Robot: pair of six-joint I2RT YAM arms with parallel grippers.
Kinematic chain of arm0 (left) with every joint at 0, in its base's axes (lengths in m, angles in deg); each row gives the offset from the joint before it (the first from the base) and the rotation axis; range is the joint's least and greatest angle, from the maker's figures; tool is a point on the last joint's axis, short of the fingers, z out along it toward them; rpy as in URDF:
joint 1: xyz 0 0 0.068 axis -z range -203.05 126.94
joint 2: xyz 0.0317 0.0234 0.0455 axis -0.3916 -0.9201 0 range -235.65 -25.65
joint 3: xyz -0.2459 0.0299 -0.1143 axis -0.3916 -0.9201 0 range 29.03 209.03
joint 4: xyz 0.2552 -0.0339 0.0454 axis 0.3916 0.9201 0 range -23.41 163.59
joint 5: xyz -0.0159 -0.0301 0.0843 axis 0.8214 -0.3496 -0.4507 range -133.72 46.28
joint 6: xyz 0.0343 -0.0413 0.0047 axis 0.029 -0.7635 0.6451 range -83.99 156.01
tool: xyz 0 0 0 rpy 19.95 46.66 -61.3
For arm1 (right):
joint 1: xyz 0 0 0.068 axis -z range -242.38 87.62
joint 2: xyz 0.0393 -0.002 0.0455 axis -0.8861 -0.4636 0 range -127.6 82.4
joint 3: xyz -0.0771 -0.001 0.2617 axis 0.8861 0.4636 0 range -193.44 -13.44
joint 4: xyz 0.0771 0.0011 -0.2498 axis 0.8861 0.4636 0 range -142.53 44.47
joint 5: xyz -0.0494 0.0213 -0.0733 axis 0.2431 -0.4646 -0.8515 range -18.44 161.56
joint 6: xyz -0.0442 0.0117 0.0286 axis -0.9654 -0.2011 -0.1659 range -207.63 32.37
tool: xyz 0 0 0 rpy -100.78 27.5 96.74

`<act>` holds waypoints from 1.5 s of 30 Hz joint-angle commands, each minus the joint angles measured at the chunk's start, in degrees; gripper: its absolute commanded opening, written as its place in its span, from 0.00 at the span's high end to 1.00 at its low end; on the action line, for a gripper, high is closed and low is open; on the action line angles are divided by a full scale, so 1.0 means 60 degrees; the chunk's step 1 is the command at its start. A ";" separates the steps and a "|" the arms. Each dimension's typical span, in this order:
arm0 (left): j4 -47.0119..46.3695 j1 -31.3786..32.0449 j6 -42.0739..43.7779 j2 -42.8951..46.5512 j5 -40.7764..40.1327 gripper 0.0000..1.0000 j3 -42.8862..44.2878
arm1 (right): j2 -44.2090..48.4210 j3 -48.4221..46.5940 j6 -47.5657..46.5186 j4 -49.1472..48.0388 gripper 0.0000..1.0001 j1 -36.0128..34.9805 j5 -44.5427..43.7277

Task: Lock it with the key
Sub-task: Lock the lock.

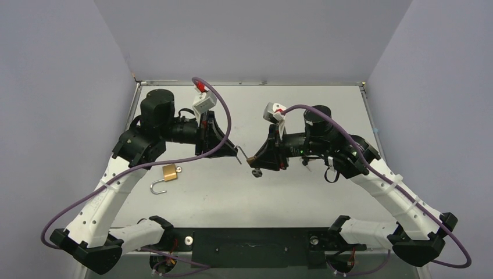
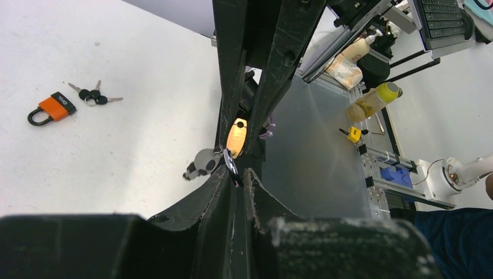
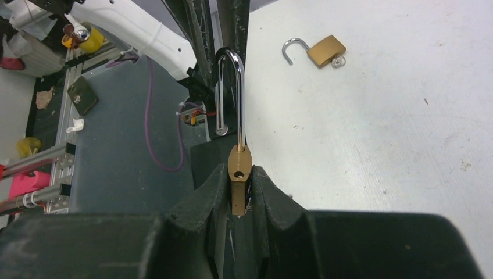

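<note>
Padlock held in the air between both claws, over mid-table.
The right gripper (image 3: 238, 172) clamps the brass padlock (image 3: 239, 161), and the left gripper (image 2: 236, 172) pinches its open shackle (image 3: 240, 93). A grey-headed key (image 2: 200, 164) hangs below, blade hidden. A second open padlock (image 1: 169, 172) lies left and nearer. An orange padlock (image 2: 49, 109) and spare keys (image 2: 92, 96) show from the left wrist.

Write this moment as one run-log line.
right gripper: shut on padlock | left gripper: shut on shackle | shackle: open | key: hangs at padlock | spare padlock: open, on table
</note>
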 commanded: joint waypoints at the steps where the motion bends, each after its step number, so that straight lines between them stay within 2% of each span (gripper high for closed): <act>1: -0.0045 0.0361 0.0086 0.0289 -0.0253 0.88 -0.0128 | -0.0105 -0.0442 -0.0491 0.0528 1.00 -0.0325 -0.0539; 7: 0.0015 0.0815 -0.0034 0.0638 -0.0552 0.88 -0.0732 | -0.0216 -0.0561 -0.0680 0.0925 1.00 -0.0460 -0.0856; 15: 0.0416 0.0830 0.0084 0.0676 -0.0749 0.82 -0.1014 | -0.0363 -0.0938 -0.0907 0.1459 1.00 -0.0812 -0.1237; 25: 0.0682 0.0830 0.0236 0.0604 -0.1017 0.79 -0.1006 | -0.0368 -0.1159 -0.1186 0.1878 1.00 -0.0980 -0.1527; 45: 0.0743 0.0830 0.0320 0.0435 -0.1147 0.79 -0.1081 | -0.0721 -0.1524 -0.1528 0.2282 1.00 -0.1373 -0.1753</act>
